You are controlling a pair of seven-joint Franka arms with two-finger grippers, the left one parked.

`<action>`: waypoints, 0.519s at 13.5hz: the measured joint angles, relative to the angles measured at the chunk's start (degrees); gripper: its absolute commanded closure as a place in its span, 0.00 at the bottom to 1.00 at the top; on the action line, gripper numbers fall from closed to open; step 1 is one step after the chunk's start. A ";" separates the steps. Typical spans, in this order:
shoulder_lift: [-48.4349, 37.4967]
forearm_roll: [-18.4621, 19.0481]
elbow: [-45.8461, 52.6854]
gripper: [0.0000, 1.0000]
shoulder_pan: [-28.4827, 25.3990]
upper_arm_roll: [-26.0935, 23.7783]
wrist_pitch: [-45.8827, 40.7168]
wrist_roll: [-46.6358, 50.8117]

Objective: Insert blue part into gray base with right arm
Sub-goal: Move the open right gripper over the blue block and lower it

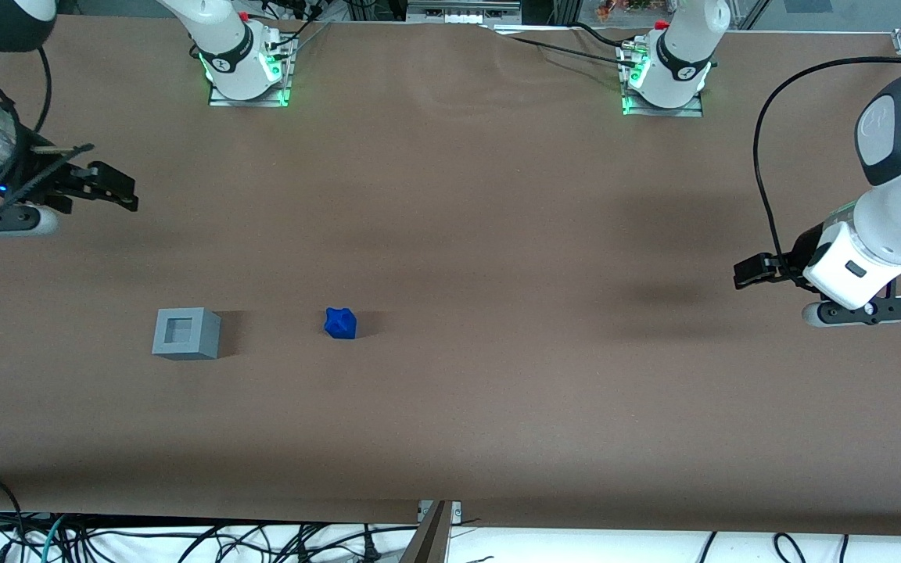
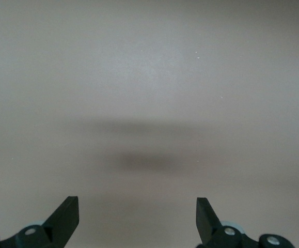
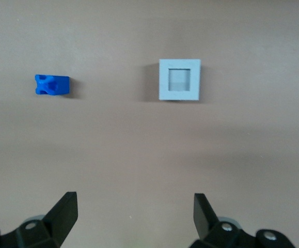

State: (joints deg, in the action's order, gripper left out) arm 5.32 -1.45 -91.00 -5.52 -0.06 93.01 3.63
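The blue part (image 1: 340,323) lies on the brown table, beside the gray base (image 1: 186,333), which stands upright with its square recess facing up. Both also show in the right wrist view: the blue part (image 3: 51,85) and the gray base (image 3: 179,79), set apart from each other. My right gripper (image 1: 110,188) hangs above the table at the working arm's end, farther from the front camera than the base. Its fingers are wide open and empty, seen in the wrist view (image 3: 134,212).
The brown table (image 1: 482,234) spreads wide around both things. Two arm bases (image 1: 245,66) (image 1: 665,78) stand at the table's edge farthest from the front camera. Cables hang along the near edge (image 1: 184,539).
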 measured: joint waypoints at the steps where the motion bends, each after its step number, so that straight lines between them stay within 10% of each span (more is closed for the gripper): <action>1: 0.39 -0.17 -2.15 0.01 -0.03 -0.99 3.32 2.10; 7: 9.85 -0.29 -6.88 0.01 -3.89 -8.62 20.49 16.47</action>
State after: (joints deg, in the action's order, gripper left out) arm 15.18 -1.74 -97.87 -9.40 -8.68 113.50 20.10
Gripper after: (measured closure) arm 0.004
